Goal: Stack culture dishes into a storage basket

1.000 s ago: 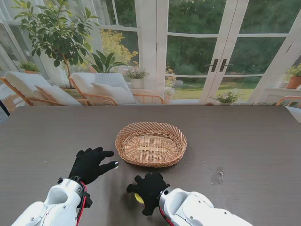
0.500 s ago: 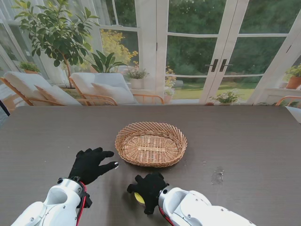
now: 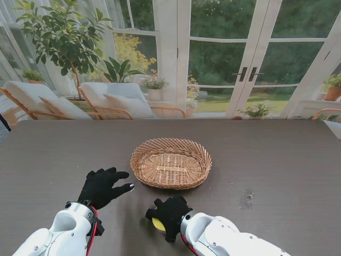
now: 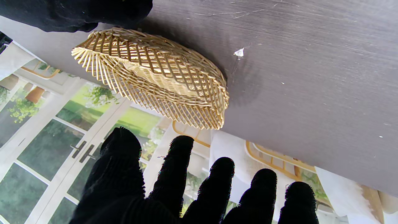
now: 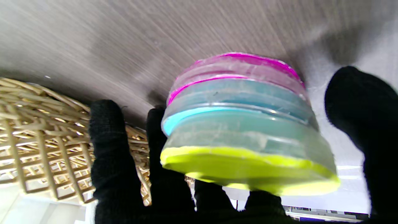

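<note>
Two robot hands | right robot hand [image 3: 169, 212] palm-down, clasping dish stack [image 5: 242, 124] | left robot hand [image 3: 101, 186] flat, fingers spread, holding nothing

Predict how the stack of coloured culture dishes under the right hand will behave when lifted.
The dish stack looks like smooth, thin plastic, so probably light and slippery. Three loose layers, pink, blue and yellow, could slide apart if tilted. The right hand cups it, fingers spread around it.

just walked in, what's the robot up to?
The right hand is closing around a stack of culture dishes (yellow, blue and pink) on the table, just nearer to me than the wicker basket. The basket holds no dishes. The left hand rests open beside the basket, holding nothing.
</note>
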